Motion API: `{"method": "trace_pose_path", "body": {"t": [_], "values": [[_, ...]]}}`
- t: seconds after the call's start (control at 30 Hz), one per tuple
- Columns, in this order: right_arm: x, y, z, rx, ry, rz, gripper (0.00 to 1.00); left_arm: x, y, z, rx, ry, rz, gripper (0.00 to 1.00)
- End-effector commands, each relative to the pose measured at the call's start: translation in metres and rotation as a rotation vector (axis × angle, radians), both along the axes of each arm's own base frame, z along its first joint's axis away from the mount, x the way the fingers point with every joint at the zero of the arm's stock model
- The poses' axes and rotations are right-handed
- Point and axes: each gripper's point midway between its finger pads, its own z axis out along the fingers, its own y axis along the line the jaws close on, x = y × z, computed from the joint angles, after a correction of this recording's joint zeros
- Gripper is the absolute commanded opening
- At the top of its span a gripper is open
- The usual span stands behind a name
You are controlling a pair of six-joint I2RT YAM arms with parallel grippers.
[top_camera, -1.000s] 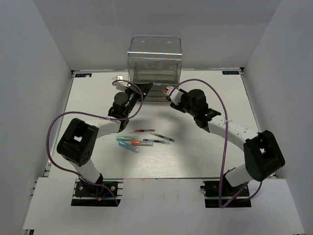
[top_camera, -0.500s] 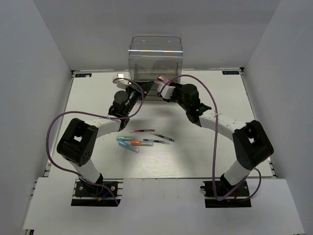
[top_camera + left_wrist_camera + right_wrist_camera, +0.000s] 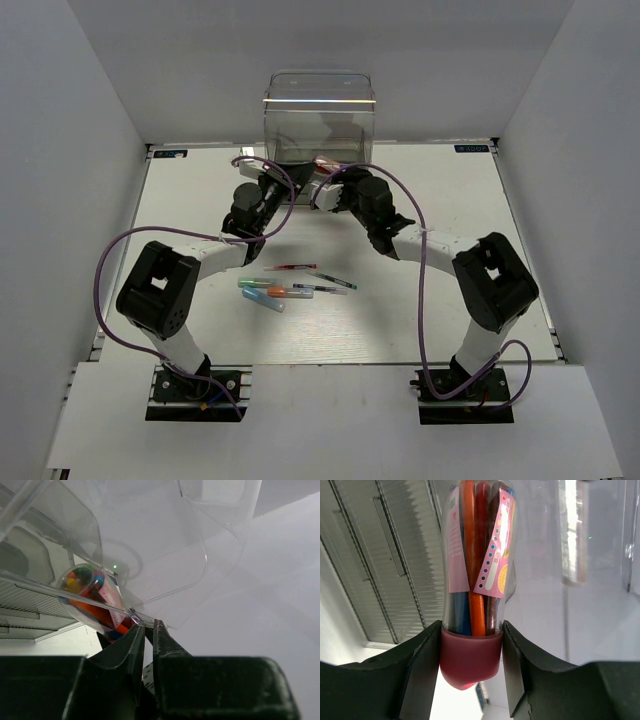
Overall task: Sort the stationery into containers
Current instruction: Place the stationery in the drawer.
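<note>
Up against the clear organiser point(image 3: 318, 125), we clamp the pink tube point(image 3: 475, 555) in our right gripper point(image 3: 470, 636) while our left gripper point(image 3: 149, 626) pinches a thin clear edge of it

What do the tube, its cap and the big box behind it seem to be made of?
The tube looks like clear, glossy plastic: the coloured pens inside show through it, beside a printed label. Its cap is opaque dark pink and smooth, probably plastic. The box seems to be clear hard plastic: the wall behind shows through it, and its edges catch light.
</note>
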Motion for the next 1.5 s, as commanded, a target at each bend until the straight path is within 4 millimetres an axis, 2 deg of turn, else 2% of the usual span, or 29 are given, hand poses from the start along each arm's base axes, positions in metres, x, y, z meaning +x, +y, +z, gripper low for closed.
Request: {"method": "trace_pose_path", "body": {"t": [0.0,0.33,0.4,0.6,0.97,1.23,1.37,1.47], "values": [[0.009,0.004,0.058,0.018,-0.213,-0.020,0.00,-0.002,-0.001,0.052,-0.047,-0.138,0.000,0.10],[0.015,0.000,0.056,-0.103,-0.315,-0.032,0.00,-0.001,-0.001,0.051,-0.035,-0.134,0.002,0.10],[0.017,-0.001,0.053,-0.124,-0.321,-0.035,0.00,-0.003,0.000,0.056,-0.039,-0.142,0.002,0.10],[0.021,-0.002,0.044,-0.220,-0.351,-0.035,0.00,-0.003,0.000,0.051,-0.027,-0.138,0.004,0.10],[0.026,0.006,0.042,-0.416,-0.434,0.031,0.00,-0.005,0.001,0.055,-0.031,-0.146,0.004,0.10],[0.033,0.012,0.038,-0.549,-0.452,0.072,0.00,-0.007,0.002,0.051,-0.027,-0.138,0.004,0.10],[0.040,0.009,0.032,-0.606,-0.430,0.067,0.00,-0.007,0.002,0.051,-0.027,-0.138,0.004,0.10],[0.045,0.008,0.035,-0.630,-0.428,0.048,0.00,-0.007,0.002,0.051,-0.027,-0.138,0.004,0.10]]}}
